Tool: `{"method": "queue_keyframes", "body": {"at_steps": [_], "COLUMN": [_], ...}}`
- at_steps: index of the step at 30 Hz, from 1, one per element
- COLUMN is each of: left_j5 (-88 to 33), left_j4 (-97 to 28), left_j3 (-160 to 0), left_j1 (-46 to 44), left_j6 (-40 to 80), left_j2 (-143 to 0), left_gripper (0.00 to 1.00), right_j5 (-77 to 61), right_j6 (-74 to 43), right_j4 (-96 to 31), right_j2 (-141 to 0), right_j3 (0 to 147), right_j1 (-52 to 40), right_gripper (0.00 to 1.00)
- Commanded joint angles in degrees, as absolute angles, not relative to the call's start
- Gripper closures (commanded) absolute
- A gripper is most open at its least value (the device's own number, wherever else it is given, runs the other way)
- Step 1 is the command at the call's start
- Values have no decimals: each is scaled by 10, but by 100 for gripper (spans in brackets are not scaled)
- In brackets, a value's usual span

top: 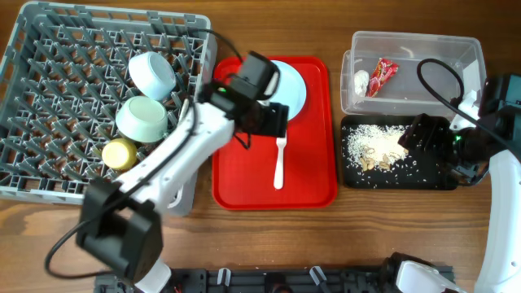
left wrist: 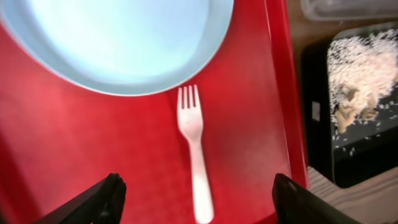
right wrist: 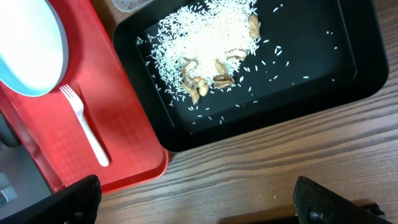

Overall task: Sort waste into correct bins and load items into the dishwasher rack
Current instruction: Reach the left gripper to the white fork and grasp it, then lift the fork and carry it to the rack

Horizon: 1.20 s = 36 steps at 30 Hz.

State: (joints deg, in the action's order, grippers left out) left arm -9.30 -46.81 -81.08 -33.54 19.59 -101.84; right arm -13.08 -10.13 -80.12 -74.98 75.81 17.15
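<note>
The white fork [top: 279, 163] lies on the flat red tray [top: 313, 187] below the pale plate [top: 291, 85]. My left gripper [top: 275, 122] is open above the fork [left wrist: 193, 143], with the handle between its fingers [left wrist: 199, 199] and the plate [left wrist: 118, 37] beyond. My right gripper [top: 423, 134] is open and empty [right wrist: 199, 202] over the black tray [right wrist: 323, 56], which holds rice crumbs [right wrist: 205, 43]. The clear tub [top: 423, 49] holds the red wrapper [top: 382, 76] and white scrap [top: 361, 80]. The spoon is out of view.
The grey rack [top: 49, 98] at the left holds the blue bowl [top: 152, 73], green bowl [top: 142, 119] and yellow cup [top: 120, 152]. The black tray [top: 440, 175] sits just right of the red tray, with the tub behind it.
</note>
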Motion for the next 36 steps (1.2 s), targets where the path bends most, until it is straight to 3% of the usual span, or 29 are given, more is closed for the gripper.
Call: {"method": "queue_keyframes", "body": {"at_steps": [1, 7, 15, 30, 36], "left_j5": [-84, -74, -48, 9, 12], "left_j4": [-451, -433, -429, -445, -448], "left_j3": [-816, -816, -816, -815, -815], "left_j1": [-365, -384, -396, -423, -427], "left_j6": [221, 232, 232, 234, 234], "left_j2": [-1086, -1148, -1189, -1216, -1217], "left_gripper": [25, 28, 39, 39, 46], "right_j5": [-136, -136, -136, -136, -136], "right_j6": [-90, -90, -90, -90, -90], "right_j4": [-800, -800, -800, -801, -801], "right_j2": [-740, -740, -740, -740, -740], "right_j3": [771, 771, 771, 771, 771], "right_j1": [173, 173, 173, 173, 173], "right_gripper": [0, 0, 0, 0, 0]}}
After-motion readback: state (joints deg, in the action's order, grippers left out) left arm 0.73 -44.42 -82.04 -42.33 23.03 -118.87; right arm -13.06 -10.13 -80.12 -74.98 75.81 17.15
